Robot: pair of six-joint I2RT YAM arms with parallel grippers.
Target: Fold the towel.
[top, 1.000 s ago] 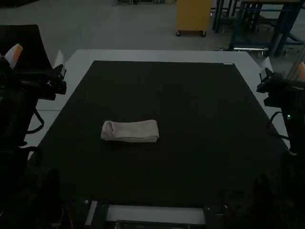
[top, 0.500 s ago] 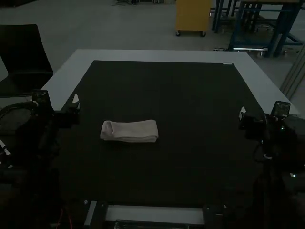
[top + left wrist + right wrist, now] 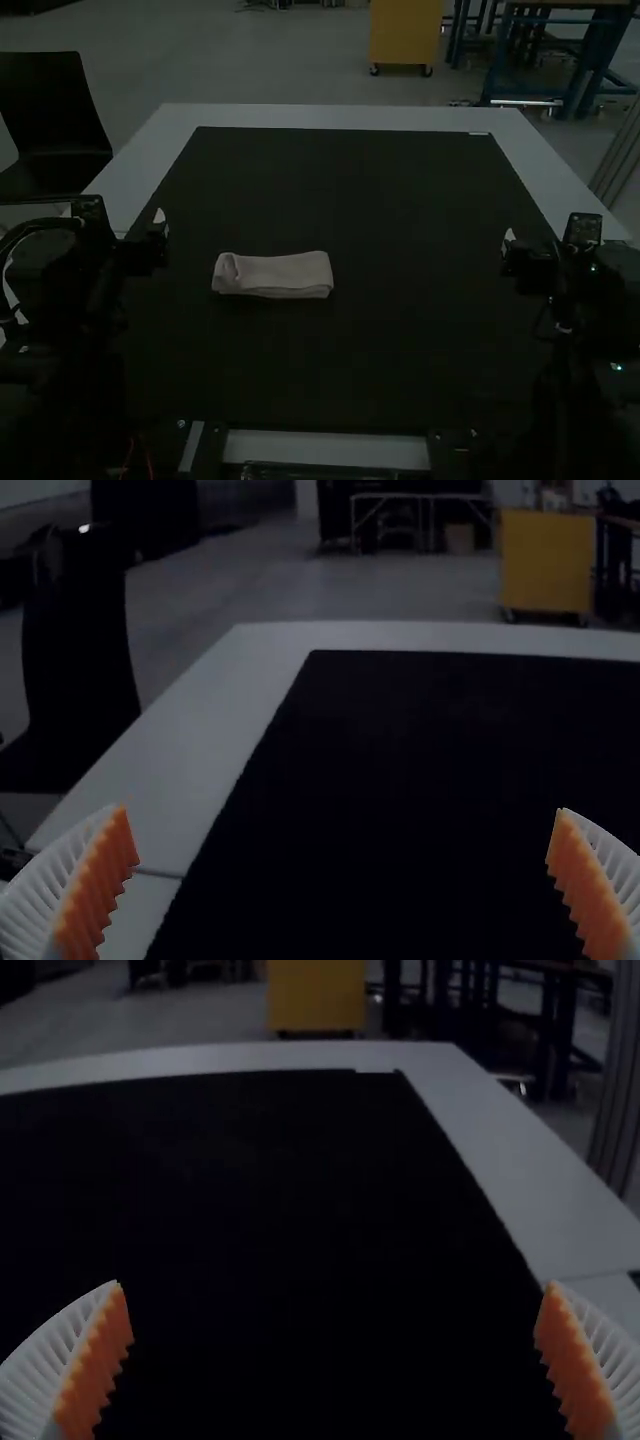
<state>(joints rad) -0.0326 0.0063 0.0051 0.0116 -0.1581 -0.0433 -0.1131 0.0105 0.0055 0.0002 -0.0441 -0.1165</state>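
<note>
Out left, the left hand is spread wide, grasping nothing, over by the mat's edge. Next along, the towel, folded into a neat, layered strip, lying left of centre on the dark mat atop the bench! Looks finished to me; the job now is leaving it undisturbed. And right, the right hand, empty, fingers parted: keep both well clear, no snagging that curled left end.

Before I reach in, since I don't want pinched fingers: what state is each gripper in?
Left white-ribbed, orange-padded gripper: open, holding nothing.
Right white-ribbed, orange-padded gripper: open, holding nothing.
</note>
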